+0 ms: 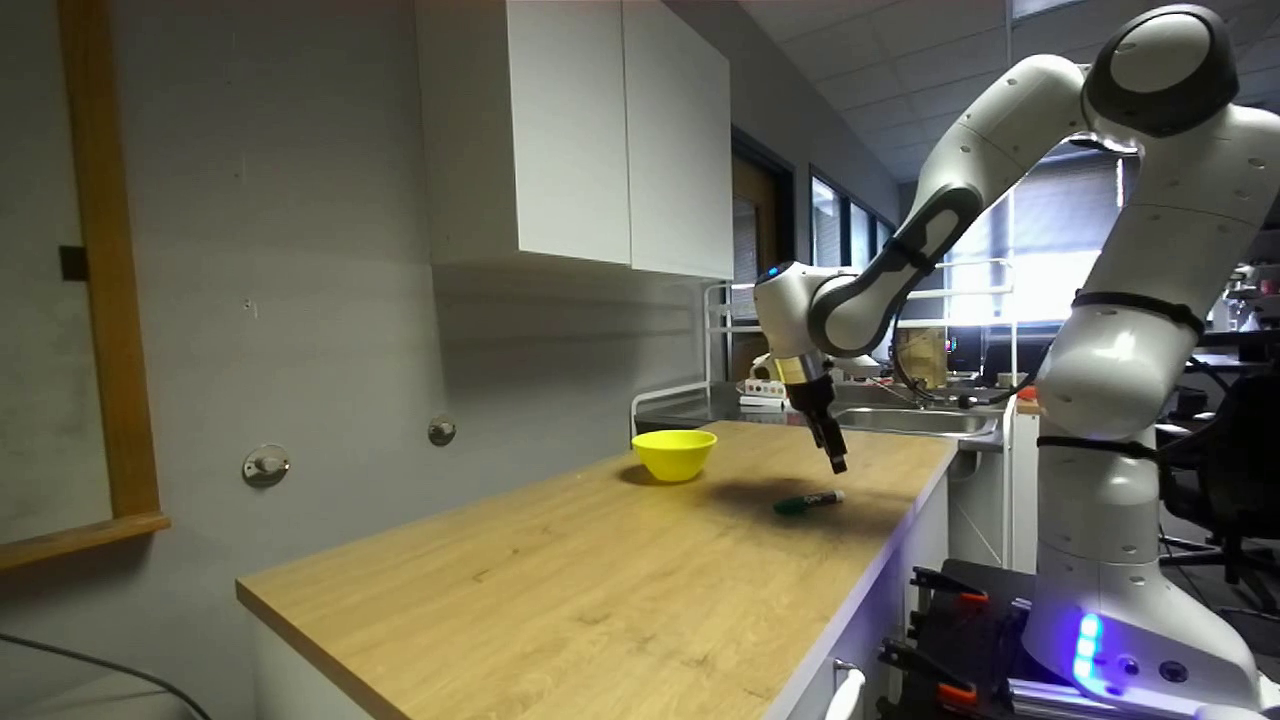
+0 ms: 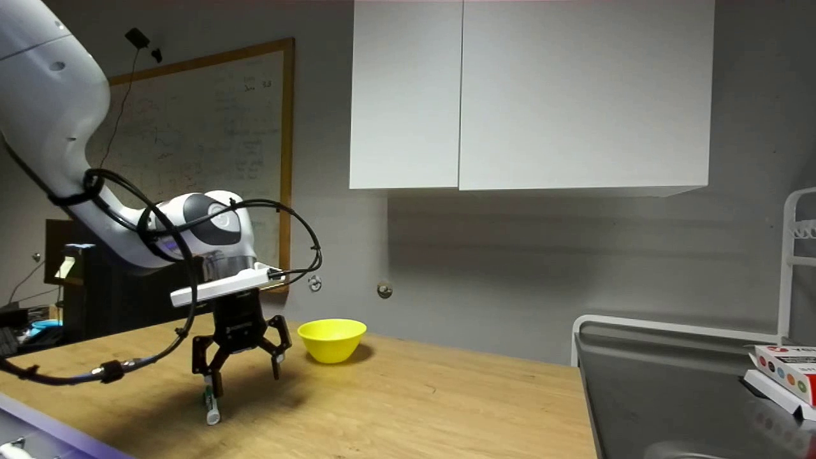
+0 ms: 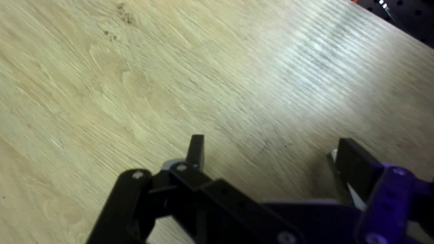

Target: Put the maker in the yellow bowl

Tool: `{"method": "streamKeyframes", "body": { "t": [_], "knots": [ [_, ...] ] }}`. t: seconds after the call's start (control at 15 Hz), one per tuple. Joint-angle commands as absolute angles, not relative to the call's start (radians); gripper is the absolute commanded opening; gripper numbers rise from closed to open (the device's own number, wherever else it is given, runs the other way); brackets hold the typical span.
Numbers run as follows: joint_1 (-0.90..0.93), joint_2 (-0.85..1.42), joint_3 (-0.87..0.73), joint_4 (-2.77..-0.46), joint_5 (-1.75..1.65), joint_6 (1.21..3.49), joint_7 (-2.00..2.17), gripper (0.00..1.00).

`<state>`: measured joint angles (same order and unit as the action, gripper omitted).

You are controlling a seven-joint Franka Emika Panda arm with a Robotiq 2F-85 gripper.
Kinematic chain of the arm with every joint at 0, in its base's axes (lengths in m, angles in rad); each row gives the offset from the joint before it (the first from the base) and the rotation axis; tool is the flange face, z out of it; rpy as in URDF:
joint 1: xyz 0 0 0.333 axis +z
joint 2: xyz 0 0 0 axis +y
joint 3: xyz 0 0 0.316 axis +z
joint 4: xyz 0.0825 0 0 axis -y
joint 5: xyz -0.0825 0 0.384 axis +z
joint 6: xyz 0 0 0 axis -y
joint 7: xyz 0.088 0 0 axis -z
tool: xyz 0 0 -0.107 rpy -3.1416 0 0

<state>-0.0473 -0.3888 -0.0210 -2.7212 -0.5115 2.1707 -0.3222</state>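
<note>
One green marker [image 1: 808, 503] lies below the gripper [image 2: 247, 377], whose jaws stand wide apart.

Yellow bowl [image 1: 675, 458] smooth plastic; counter [image 1: 550, 590] wood-grain w/ slight sheen; marker [image 1: 800, 504] prob. plastic.

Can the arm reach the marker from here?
Probably yes: the gripper hangs open above the counter and nothing lies on the marker. It looks off-centre to the jaws in an exterior view, so shifting may help.

No text could be read: the lettering on the marker [image 1: 806, 502], the handwriting on the whiteboard [image 2: 207, 137] and the print on the box [image 2: 783, 373] were too blurred.
</note>
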Motion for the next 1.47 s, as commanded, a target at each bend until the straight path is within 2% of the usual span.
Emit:
{"method": "streamKeyframes", "body": {
  "t": [0.0,0.8,1.4],
  "knots": [
    [-0.015,-0.411,-0.032,-2.749,-0.513,2.205,-0.396,1.0],
    [0.09,-0.367,-0.048,-2.659,-0.312,2.209,-0.582,1.0],
    [0.089,-0.245,-0.056,-2.63,-0.231,2.268,-0.668,1.0]
  ]
}}
